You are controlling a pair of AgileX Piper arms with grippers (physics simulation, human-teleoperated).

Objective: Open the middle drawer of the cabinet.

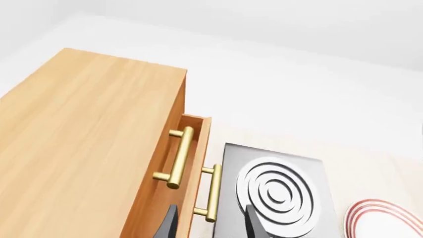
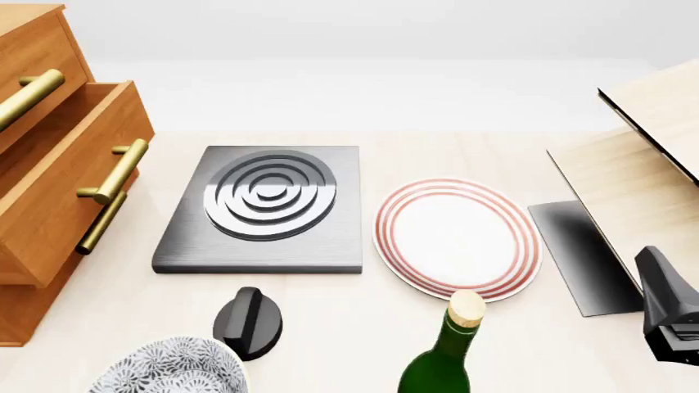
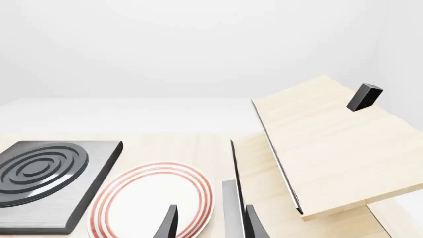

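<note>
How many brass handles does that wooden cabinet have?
3 show in the front view: top drawer handle, pulled-out middle drawer handle, bottom handle beneath. None seems hidden.

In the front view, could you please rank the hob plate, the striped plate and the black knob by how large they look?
1. Hob plate
2. Striped plate, somewhat smaller
3. Black knob, clearly smallest, though nearest the camera

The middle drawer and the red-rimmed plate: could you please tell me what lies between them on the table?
The front view shows the hotplate between the middle drawer and the plate.
</note>
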